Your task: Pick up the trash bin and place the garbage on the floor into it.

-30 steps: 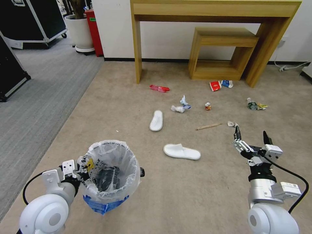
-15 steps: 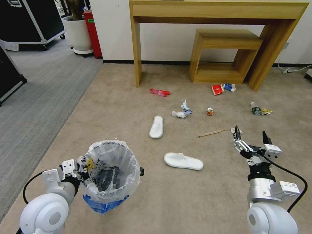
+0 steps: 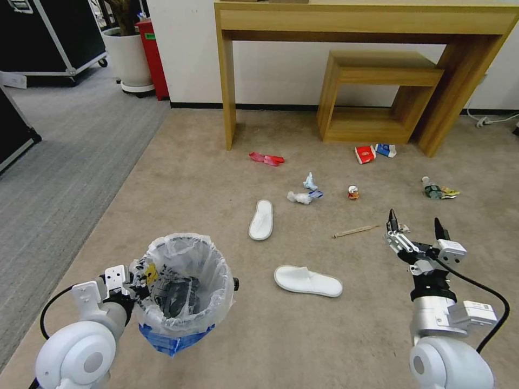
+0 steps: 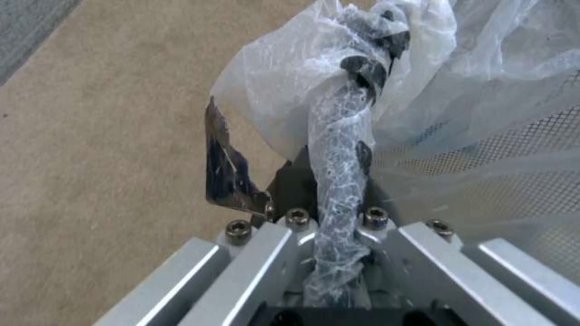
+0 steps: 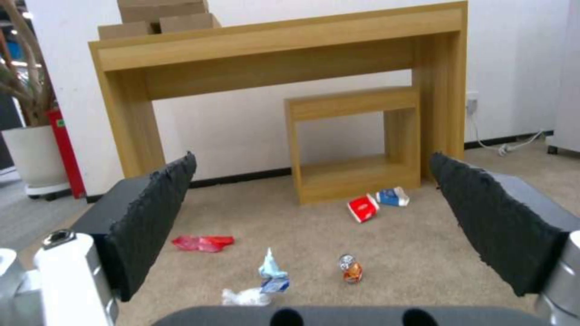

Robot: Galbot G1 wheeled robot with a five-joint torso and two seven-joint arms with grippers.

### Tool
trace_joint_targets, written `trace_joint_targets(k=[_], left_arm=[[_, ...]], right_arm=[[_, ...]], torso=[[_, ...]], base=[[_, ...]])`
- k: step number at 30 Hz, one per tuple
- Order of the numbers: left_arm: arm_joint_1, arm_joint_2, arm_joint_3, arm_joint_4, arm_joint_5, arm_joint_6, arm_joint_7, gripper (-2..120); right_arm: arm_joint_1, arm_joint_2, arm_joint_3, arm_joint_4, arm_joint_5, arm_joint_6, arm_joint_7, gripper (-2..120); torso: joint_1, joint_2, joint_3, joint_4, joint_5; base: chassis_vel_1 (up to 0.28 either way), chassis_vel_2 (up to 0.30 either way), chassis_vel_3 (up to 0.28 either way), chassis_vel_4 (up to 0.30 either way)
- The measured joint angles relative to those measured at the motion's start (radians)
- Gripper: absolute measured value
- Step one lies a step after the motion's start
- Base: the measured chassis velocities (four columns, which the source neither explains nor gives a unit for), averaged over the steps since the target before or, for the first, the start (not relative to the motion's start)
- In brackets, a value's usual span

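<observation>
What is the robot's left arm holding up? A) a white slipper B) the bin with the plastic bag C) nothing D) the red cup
B: the left gripper is clamped on the bag-covered rim of the trash bin, while both slippers and the cup lie on the carpet.

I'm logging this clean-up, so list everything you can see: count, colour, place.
trash bin: 1, clear liner, blue base, held at front left
slippers: 2, white, mid carpet
wrapper: 1, red, by table leg
tissues: crumpled, white-blue, centre
can: 1, small, centre right
stick: 1, wooden
cup and carton: red; blue-white, by shelf
bottle: 1, clear, far right
table and shelf: wooden, at wall
plant pot: 1, white, back left
left claw: shut on bin rim
right claw: open, above carpet
</observation>
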Motion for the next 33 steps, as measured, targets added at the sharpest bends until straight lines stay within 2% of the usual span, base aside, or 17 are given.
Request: trace_joint_targets(k=[18, 25, 27, 30, 31, 32, 33], left_arm=[[-0.003, -0.006, 0.003, 0.007, 0.003, -0.002, 0.0, 0], [-0.002, -0.009, 0.003, 0.012, 0.006, -0.003, 0.0, 0], [-0.002, -0.009, 0.003, 0.013, 0.008, -0.003, 0.0, 0], [-0.002, -0.009, 0.004, 0.017, 0.01, -0.004, 0.0, 0], [-0.002, -0.009, 0.004, 0.017, 0.01, -0.004, 0.0, 0], [-0.002, -0.009, 0.004, 0.018, 0.01, -0.004, 0.0, 0], [-0.002, -0.007, 0.004, 0.021, 0.01, -0.005, 0.001, 0]], right_arm=[[0.003, -0.008, -0.004, -0.005, 0.005, -0.002, 0.003, 99], [0.008, -0.014, -0.01, -0.007, 0.015, -0.009, 0.005, 100], [0.006, -0.021, -0.011, -0.003, 0.027, -0.033, 0.006, 100], [0.0, -0.045, -0.017, 0.015, 0.101, -0.138, 0.041, 100], [0.0, -0.045, -0.017, 0.015, 0.101, -0.138, 0.041, 100], [0.0, -0.059, -0.021, 0.027, 0.154, -0.207, 0.087, 100], [0.002, -0.08, -0.024, 0.044, 0.248, -0.315, 0.17, 100]], torso=[[0.0, 0.0, 0.0, -0.0001, 0.0], [0.0, 0.0, 0.0, 0.0, 0.0001], [0.0, 0.0, 0.0, 0.0, 0.0], [0.0, 0.0, 0.0, 0.0, 0.0], [0.0, 0.0, 0.0, 0.0, 0.0], [0.0, 0.0, 0.0, 0.0, 0.0001], [0.0, 0.0, 0.0, -0.0001, 0.0001]], base=[[-0.17, 0.17, 0.165, -0.163], [-0.075, 0.085, 0.078, -0.076], [0.0, 0.0, 0.0, 0.0], [0.0, 0.0, 0.0, 0.0], [0.0, 0.0, 0.0, 0.0], [0.0, 0.0, 0.0, 0.0], [0.0, 0.0, 0.0, 0.0]])
